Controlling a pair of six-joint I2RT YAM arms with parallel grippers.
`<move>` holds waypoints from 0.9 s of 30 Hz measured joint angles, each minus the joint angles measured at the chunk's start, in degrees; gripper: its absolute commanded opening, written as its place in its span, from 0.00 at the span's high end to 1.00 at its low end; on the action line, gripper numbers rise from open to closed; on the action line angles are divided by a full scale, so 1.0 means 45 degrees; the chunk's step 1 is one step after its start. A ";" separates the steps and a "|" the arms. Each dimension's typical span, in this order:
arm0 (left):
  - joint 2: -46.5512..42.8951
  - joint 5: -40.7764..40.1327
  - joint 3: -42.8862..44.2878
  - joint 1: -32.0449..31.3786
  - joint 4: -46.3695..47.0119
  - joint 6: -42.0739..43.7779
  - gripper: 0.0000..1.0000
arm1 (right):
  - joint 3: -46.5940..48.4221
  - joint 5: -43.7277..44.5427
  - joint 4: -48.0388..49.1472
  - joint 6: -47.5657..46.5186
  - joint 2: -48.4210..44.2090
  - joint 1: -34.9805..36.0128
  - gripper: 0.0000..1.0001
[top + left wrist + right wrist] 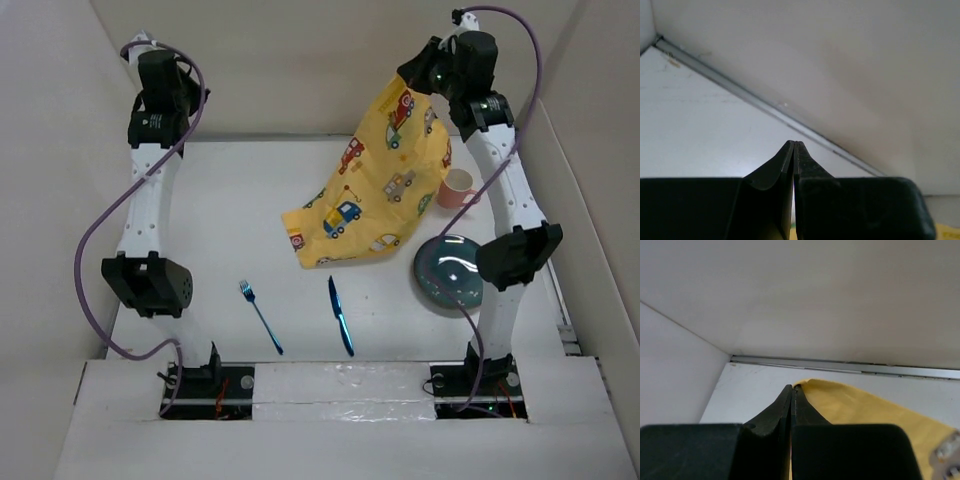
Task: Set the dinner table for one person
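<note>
White walls box in the large matte white dinner table (220,200) on three sides, and a thin metal strip runs along the foot of the far wall. In the right wrist view, the right gripper (792,389) has its two black fingers (771,416) pressed together on a corner of the yellow cloth placemat (375,195) printed with cartoon cars. The fabric comes out right at the tips and falls away to the right. That gripper sits high over the table's far right part, so the tabletop lies well below and beyond the fingertips. The cloth hangs from them in a slanted sheet, its lower edge down near the middle of the table. The left gripper (794,145) is closed too, tip against tip with nothing between. It is held up near the far left corner, with bare tabletop spreading below and ahead of it to the wall. Just right of the hanging cloth stands a pink mug (458,188), partly behind the right arm. Nearer the bases, a round dark teal plate (448,268) lies flat. Toward the near edge a blue fork (260,316) and a blue knife (341,316) lie on the table, apart, both slanting the same way. The knife is just below the cloth's lower edge.
</note>
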 measured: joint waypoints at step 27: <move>0.5124 -0.2550 -0.6047 -0.6028 0.2730 0.0102 0.46 | -1.0773 -0.0335 0.3065 -0.0228 -0.7300 0.0384 1.00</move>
